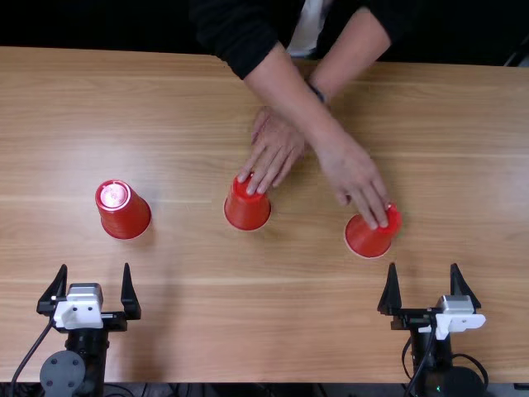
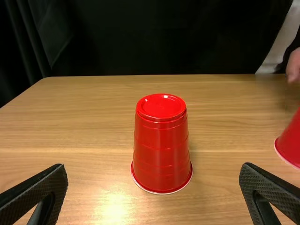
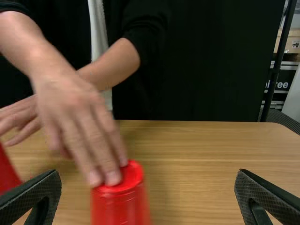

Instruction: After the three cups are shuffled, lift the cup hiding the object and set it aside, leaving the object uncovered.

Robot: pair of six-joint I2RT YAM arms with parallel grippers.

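Cups [image 1: 124, 212] stand upside down, a person's hands [image 1: 357, 178] on two; left pincer [image 1: 93, 269] and right pincer [image 1: 422, 266] spread apart.

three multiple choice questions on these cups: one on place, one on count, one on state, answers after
1. Which red cup has no hand on it? A. left cup B. middle cup C. right cup
2. How many cups stand upside down on the wooden table? A. two B. three C. four
3. How are the left gripper fingers? A. shut on a cup B. shut on nothing C. open
Answers: 1 A, one hand tops the middle cup and the other hand the right cup. 2 B, three show in the top view. 3 C, its fingers stand wide apart with nothing between them.
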